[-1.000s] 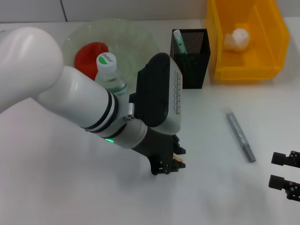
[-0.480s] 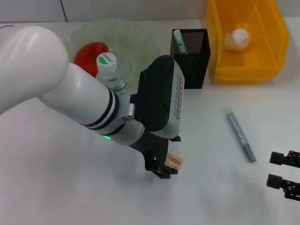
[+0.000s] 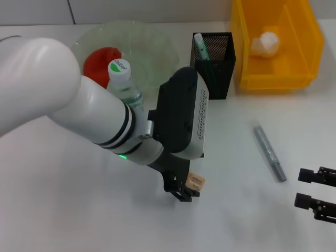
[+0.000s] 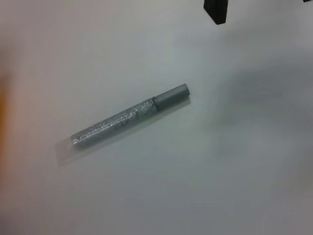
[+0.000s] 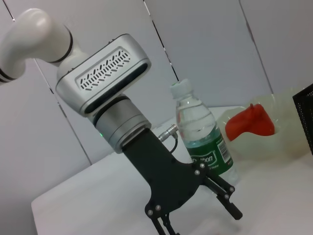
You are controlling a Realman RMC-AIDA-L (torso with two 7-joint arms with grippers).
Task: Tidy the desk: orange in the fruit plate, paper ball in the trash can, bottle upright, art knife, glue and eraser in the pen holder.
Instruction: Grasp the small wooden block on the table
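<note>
My left gripper (image 3: 187, 188) hangs just above the table's middle, open beside the eraser (image 3: 195, 181), a tiny tan block. The orange (image 3: 101, 60) lies in the pale-green fruit plate (image 3: 152, 44). In front of the plate the bottle (image 3: 124, 81) stands upright, white cap up. The black mesh pen holder (image 3: 215, 73) holds a white-and-green glue stick (image 3: 199, 46). The paper ball (image 3: 264, 43) sits in the yellow trash can (image 3: 247, 63). The slim grey art knife (image 3: 269, 153) lies on the table to the right. My right gripper (image 3: 316, 189) is open, low at the right edge.
The left wrist view looks down on the art knife (image 4: 128, 120) on bare white table. The right wrist view shows the left arm beside the bottle (image 5: 203, 142) and the orange (image 5: 252, 125). The left forearm (image 3: 79, 105) covers much of the table's left.
The left gripper has opened, sunk a little and shifted slightly toward me. The right gripper has edged a little leftward.
</note>
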